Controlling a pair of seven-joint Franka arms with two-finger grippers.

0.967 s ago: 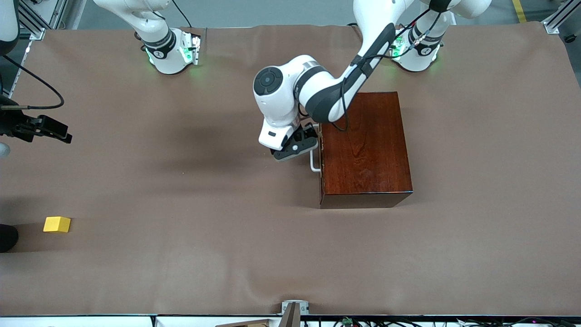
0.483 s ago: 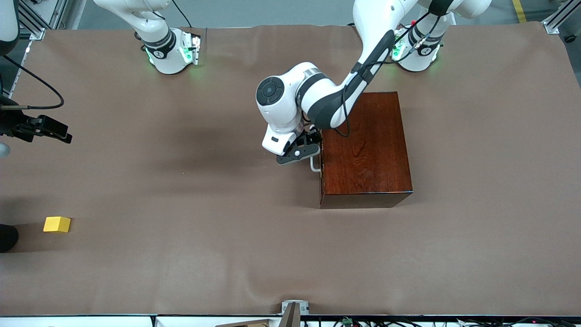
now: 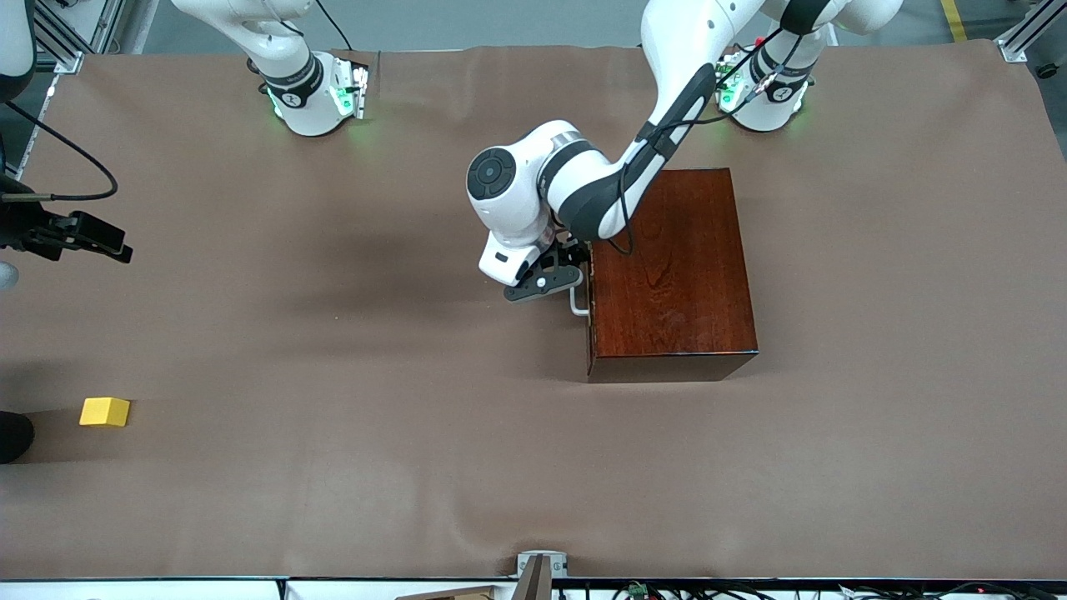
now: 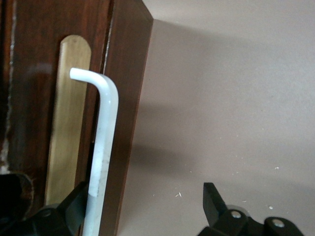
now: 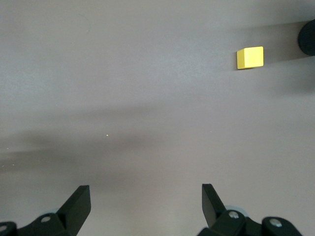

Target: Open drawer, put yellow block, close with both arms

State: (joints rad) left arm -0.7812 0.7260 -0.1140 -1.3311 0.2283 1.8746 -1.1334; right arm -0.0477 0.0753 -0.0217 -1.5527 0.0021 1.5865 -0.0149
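The dark mahogany box [image 3: 675,275] stands mid-table with its drawer shut. The drawer's front [image 4: 29,123] faces the right arm's end and carries the white bar handle [image 3: 578,302]. My left gripper [image 3: 550,279] is open at that handle. In the left wrist view the handle [image 4: 101,147] lies between the fingers of the left gripper [image 4: 145,206], close against one finger [image 4: 74,209]. The yellow block [image 3: 105,411] lies on the table at the right arm's end. My right gripper [image 3: 83,237] is open and empty, and waits above the table. Its own view [image 5: 145,206] shows the block [image 5: 250,57] ahead of it.
A brown cloth [image 3: 375,417] covers the table. A dark rounded object [image 3: 12,436] sits at the table's edge beside the yellow block and also shows in the right wrist view [image 5: 307,37]. A small bracket [image 3: 540,565] sits at the table's edge nearest the front camera.
My left gripper has moved a little closer to the drawer front, so the handle now sits between its open fingers. The right arm and the yellow block have not moved.
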